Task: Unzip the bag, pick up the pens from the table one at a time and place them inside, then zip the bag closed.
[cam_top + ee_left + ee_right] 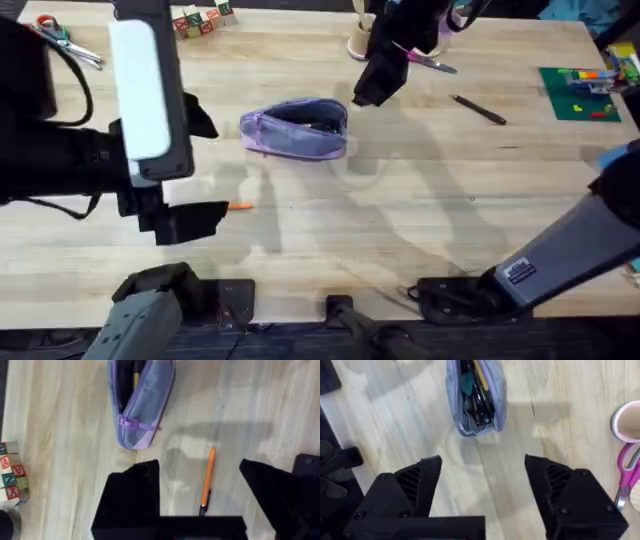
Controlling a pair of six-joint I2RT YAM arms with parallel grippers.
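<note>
The lavender bag [295, 128] lies in the middle of the table [400, 220] with its zip open; dark items and a yellow stick show inside it [476, 395]. An orange pen [240, 206] lies in front of the bag's left end, and in the left wrist view this pen [207, 477] sits between the fingers. My left gripper [205, 165] hangs open above it, holding nothing [197, 467]. The black pen [478, 110] lies to the right of the bag. My right gripper [368, 92] hovers open just behind the bag's right end, with nothing between its fingers [482, 467].
Lettered wooden blocks [200, 20] sit at the back left and also appear beside the left arm [10, 470]. Scissors [60, 35] lie at the far left. A cup [627, 422] and pink-handled scissors [630, 472] stand behind the right gripper. A green board [580, 95] is at the right.
</note>
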